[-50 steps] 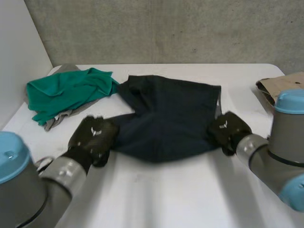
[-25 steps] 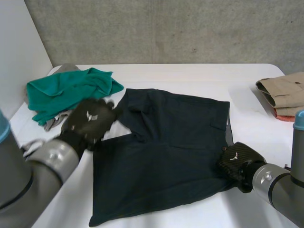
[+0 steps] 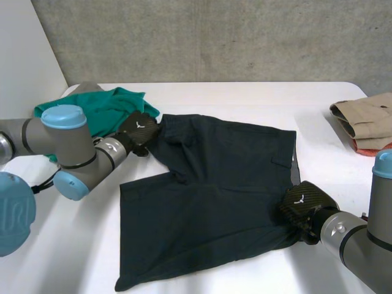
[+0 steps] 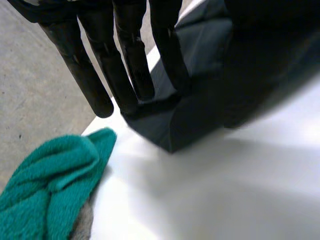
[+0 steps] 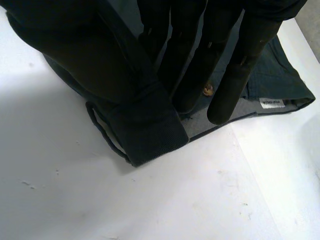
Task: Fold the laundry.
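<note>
The dark shorts cover the middle of the counter. I see bare counter open along the far edge and in front of the shorts. A green cloth heap lies just beside my left hand; folded tan clothes block the right edge.

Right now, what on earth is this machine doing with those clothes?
A two-armed robot is folding laundry. A pair of dark shorts lies spread on the white table. Its left hand pinches their far corner beside a crumpled green cloth, and its right hand pinches the near waistband corner. A folded tan garment sits at the table's far right.
</note>
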